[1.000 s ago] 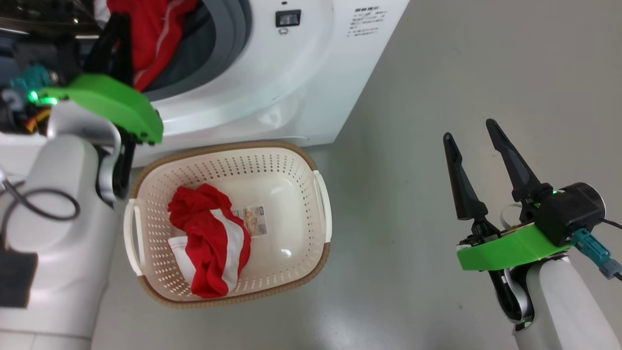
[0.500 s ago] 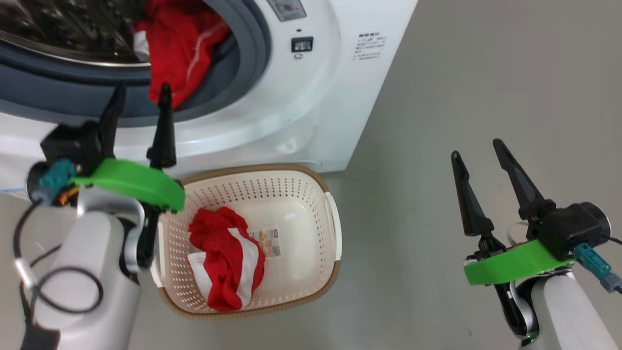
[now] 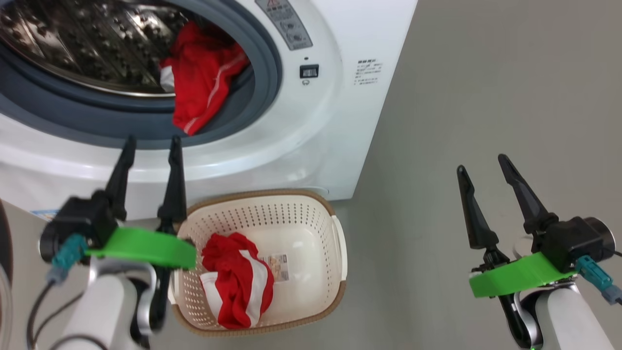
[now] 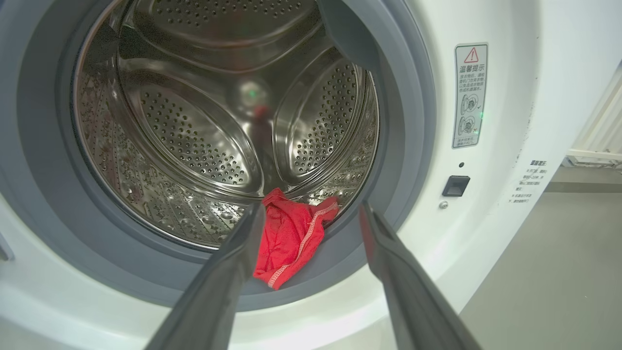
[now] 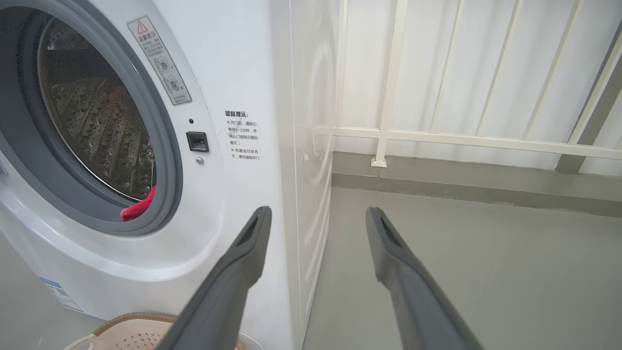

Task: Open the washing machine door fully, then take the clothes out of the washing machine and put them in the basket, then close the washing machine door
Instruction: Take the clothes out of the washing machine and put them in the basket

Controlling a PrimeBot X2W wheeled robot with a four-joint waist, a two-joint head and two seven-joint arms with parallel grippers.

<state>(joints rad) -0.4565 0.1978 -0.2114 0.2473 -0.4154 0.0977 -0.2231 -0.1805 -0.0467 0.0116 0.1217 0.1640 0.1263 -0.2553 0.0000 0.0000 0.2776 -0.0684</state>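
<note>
Left hand (image 3: 152,141) and right hand (image 3: 481,163) empty, spread apart (one red garment (image 3: 204,92) at the washing machine (image 3: 340,121) mouth, another in the near basket (image 3: 291,214)).

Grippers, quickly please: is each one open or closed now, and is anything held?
Left gripper: open, holding nothing, in front of the washing machine.
Right gripper: open, holding nothing, over the floor.

We see a big boxy washing machine (image 3: 335,146), white, with a grey-blue rubber ring (image 3: 269,63) and a silvery steel drum (image 4: 194,141) dotted with holes; the soft garment (image 3: 204,82) at its mouth is red with thin white trim; the perforated plastic basket (image 3: 301,218) is cream with a brown woven-look rim; its crumpled garment (image 3: 238,287) is red with white panels; the smooth floor (image 3: 461,73) is grey.
</note>
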